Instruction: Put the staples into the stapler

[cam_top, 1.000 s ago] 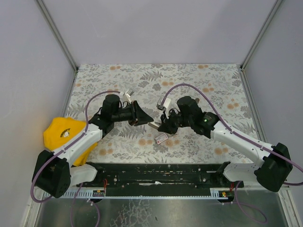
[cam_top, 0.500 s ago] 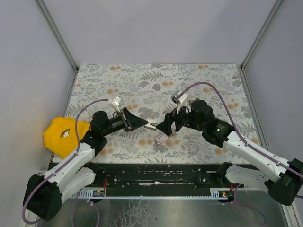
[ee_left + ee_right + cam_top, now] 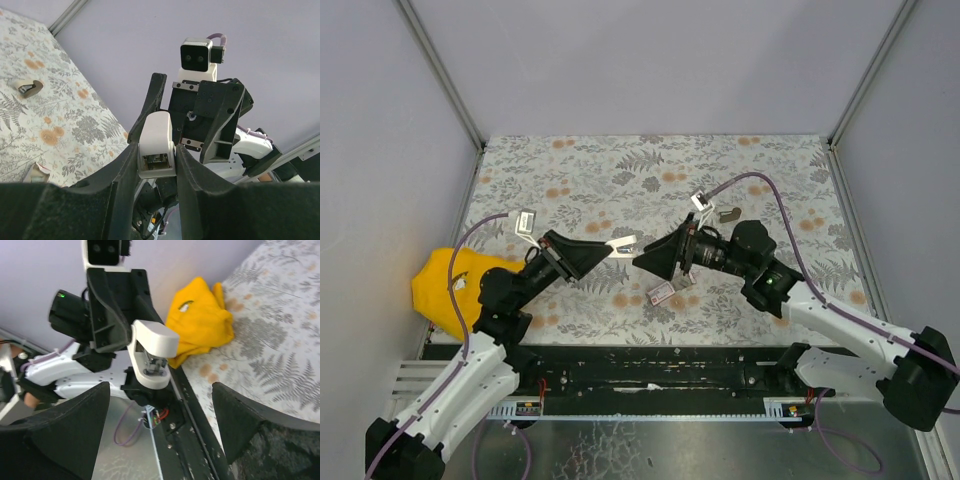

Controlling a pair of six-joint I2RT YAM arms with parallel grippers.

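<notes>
My left gripper (image 3: 603, 252) is shut on a white stapler (image 3: 623, 244) and holds it above the table, its metal front pointing at the right arm. In the left wrist view the stapler (image 3: 156, 145) sits clamped between my two dark fingers (image 3: 115, 185). My right gripper (image 3: 645, 260) stands wide open just right of the stapler, holding nothing. In the right wrist view the stapler (image 3: 152, 352) hangs ahead of the right gripper (image 3: 160, 410), apart from both its fingers. The staples (image 3: 661, 293), a small pink-and-white carton, lie flat on the table below the two grippers.
A crumpled yellow cloth (image 3: 450, 285) lies at the table's left edge, also in the right wrist view (image 3: 200, 320). A small pale V-shaped piece (image 3: 728, 213) rests behind the right arm. A black rail (image 3: 650, 365) runs along the near edge.
The right gripper has opened and risen, off the stapler. The left arm has swung back and lifted the stapler up and to the left.
</notes>
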